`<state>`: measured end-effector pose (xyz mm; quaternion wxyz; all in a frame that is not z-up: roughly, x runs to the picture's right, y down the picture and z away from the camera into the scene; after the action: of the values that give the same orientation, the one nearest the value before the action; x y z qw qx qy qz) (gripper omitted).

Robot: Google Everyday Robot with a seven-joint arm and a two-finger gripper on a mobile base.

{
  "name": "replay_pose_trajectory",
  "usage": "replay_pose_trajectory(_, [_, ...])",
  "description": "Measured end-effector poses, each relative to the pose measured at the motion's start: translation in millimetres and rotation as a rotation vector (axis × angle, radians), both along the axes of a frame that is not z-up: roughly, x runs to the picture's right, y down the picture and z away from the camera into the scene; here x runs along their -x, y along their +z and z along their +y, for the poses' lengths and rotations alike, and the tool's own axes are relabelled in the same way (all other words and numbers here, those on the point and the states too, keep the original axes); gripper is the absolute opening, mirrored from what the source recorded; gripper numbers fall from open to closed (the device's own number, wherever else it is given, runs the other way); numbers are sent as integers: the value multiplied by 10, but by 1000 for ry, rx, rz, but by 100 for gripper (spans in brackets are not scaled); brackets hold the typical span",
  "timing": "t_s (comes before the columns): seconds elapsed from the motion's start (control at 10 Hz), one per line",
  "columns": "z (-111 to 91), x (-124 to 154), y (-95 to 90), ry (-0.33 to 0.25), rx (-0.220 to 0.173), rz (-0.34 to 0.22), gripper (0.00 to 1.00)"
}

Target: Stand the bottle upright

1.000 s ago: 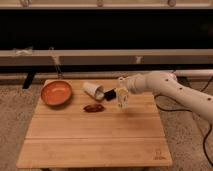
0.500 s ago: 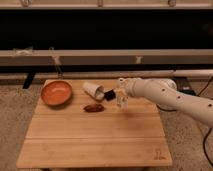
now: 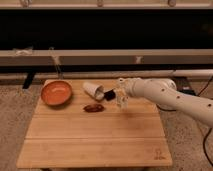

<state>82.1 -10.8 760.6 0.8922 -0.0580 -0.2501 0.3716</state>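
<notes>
tool [image 3: 120,100] closed on bottle [image 3: 122,103], upright on table [image 3: 95,140] | bottle mostly hidden | cup [image 3: 93,90] on its side

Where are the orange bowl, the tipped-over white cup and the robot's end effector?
orange bowl [image 3: 56,93]: camera view, on its inside floor.
white cup [image 3: 93,90]: camera view, on its side wall.
end effector [image 3: 121,101]: camera view, between its fingertips, shut, right of the cup.

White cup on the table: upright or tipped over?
Tipped: the white cup lies on its side, mouth toward the end effector beside it.
</notes>
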Motion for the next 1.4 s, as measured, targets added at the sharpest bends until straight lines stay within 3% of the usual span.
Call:
replay_pose_trajectory(0.2, [145,-44,92,36,-19,-30,0])
replay_pose_trajectory(0.4, [350,-148,201,92,-72,-103,0])
replay_pose_trajectory(0.7, [448,-180,253,131,-108,-142,0])
replay_pose_trajectory(1.0, [417,-138,225,112,-132,-147,0])
replay_pose_trajectory(1.4, [429,-98,199,68,-123,-142,0])
